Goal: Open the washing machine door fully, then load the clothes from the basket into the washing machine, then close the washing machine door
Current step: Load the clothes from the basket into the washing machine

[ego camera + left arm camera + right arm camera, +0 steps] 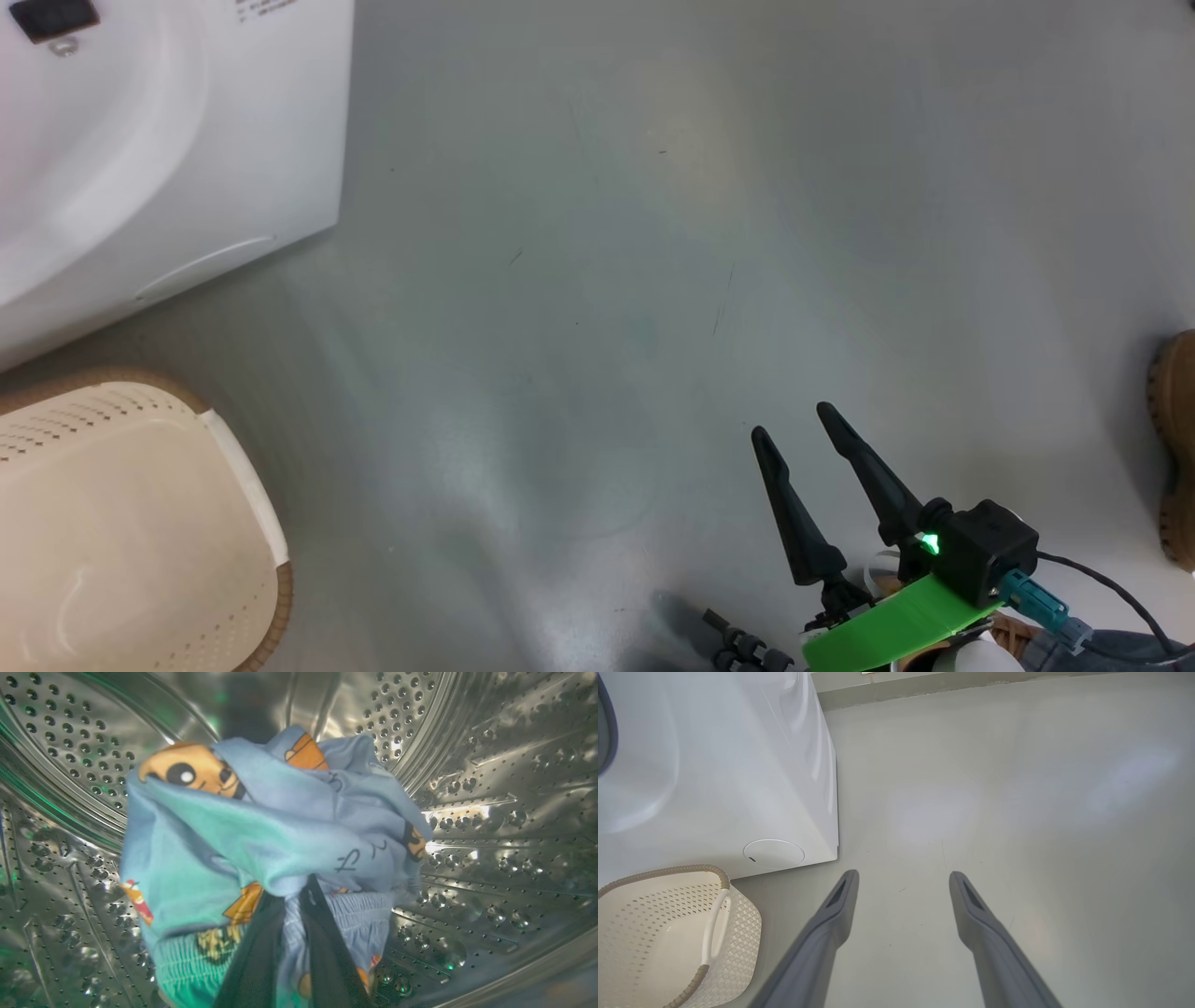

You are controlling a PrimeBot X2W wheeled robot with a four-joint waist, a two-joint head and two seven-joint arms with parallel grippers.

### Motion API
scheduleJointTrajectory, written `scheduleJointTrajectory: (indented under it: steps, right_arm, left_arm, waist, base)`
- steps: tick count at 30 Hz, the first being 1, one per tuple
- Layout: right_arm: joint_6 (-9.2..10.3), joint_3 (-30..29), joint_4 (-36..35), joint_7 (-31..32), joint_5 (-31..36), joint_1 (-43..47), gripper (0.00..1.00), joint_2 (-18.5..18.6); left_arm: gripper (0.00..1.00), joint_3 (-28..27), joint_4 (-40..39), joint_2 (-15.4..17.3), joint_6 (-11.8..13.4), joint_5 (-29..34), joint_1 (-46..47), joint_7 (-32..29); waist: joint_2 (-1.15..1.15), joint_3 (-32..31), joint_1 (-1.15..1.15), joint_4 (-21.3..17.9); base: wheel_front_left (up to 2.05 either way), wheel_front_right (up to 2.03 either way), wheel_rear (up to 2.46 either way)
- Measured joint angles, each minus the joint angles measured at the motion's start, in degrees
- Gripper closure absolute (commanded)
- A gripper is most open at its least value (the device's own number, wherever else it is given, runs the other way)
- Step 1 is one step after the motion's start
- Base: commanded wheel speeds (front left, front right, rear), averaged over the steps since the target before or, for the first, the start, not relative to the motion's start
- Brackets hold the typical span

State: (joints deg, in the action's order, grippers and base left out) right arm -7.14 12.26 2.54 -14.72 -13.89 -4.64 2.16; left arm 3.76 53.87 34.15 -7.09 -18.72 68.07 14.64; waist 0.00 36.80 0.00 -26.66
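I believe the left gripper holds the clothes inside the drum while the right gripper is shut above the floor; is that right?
Not quite: the right gripper is open, fingers apart above the floor, as the right wrist view shows. The left gripper does hold the clothes inside the drum.

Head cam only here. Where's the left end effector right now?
Observer: The left wrist view puts the left end effector inside the steel drum.
Operator: Holding anything?
Observer: Yes. It is shut on the clothes, with blue bear-print fabric bunched over the tips.
Operator: What's on the machine front near the basket?
Observer: In the right wrist view, a round service flap, shut, sits low on the washing machine, just beyond the basket rim.
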Motion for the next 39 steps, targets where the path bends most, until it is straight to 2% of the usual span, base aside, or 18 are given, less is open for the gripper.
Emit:
scheduleJointTrajectory:
  steps: [4,5,7,8,9,10,15,20,24,32,39]
  right_arm:
    - [0.0,0.12,0.02,0.0,-0.19,0.01,0.0,0.0]
    - [0.0,0.14,0.03,0.0,-0.42,0.01,0.0,-0.01]
    - [0.0,0.2,0.08,-0.01,-0.42,0.01,0.0,0.0]
    - [0.0,0.23,0.08,-0.01,-0.42,0.01,0.0,-0.01]
    - [0.0,0.23,0.08,-0.01,-0.42,0.01,0.0,-0.01]
    - [0.0,0.24,0.12,0.0,-0.42,0.01,0.0,-0.01]
    - [0.0,0.42,0.7,0.0,-0.51,0.0,0.0,-0.01]
    - [0.0,0.58,1.14,0.0,-0.91,-0.04,0.0,-0.01]
    - [0.0,0.49,1.75,0.0,-0.91,-0.06,0.0,-0.01]
    - [0.0,0.12,3.71,0.0,-0.91,-0.13,0.0,0.0]
    - [0.0,-0.36,5.6,0.0,-0.98,-0.14,0.0,0.03]
  left_arm:
    - [0.98,1.34,2.75,0.01,0.37,1.47,0.0,0.0]
    - [0.78,1.51,3.8,-0.01,0.92,1.72,0.01,0.0]
    - [0.55,2.23,5.73,0.0,1.55,2.53,0.1,-0.03]
    - [0.39,2.45,6.53,0.0,1.86,2.83,0.26,-0.07]
    - [0.05,2.45,6.53,0.0,1.86,2.83,0.26,-0.07]
    - [0.0,2.75,7.35,-0.02,1.9,2.92,0.53,-0.64]
    - [0.0,3.81,10.45,-0.29,1.94,3.25,1.8,-4.09]
    - [0.0,3.97,11.02,-1.02,1.98,3.05,2.72,-3.35]
    - [0.0,3.96,11.67,-2.08,3.09,2.7,2.68,-2.3]
    - [0.0,3.3,13.32,-6.27,3.41,0.46,-1.65,-0.77]
    - [0.0,2.85,11.37,-10.28,5.93,-0.23,-8.86,-0.24]
  waist:
    - [0.0,-0.37,0.0,-0.1]
    - [0.0,-0.5,0.0,-0.11]
    - [0.0,-0.74,0.0,-0.13]
    - [0.0,-0.83,0.0,-0.14]
    - [0.0,-0.83,0.0,-0.14]
    - [0.0,-0.92,0.0,-0.13]
    - [0.0,-1.47,0.0,-0.09]
    - [0.0,-2.01,0.0,0.23]
    - [0.0,-3.0,0.0,0.92]
    - [0.0,-6.48,0.0,2.69]
    - [0.0,-11.15,0.0,4.6]
  base:
    - [0.0,0.0,0.0]
    - [0.0,0.0,0.0]
    - [0.0,0.0,0.0]
    - [0.0,0.0,0.0]
    - [0.0,0.0,0.0]
    - [0.0,0.0,0.0]
    - [0.0,0.0,0.0]
    - [0.0,0.0,0.0]
    - [0.0,0.0,0.0]
    - [0.0,0.0,0.0]
    - [0.0,0.0,0.0]
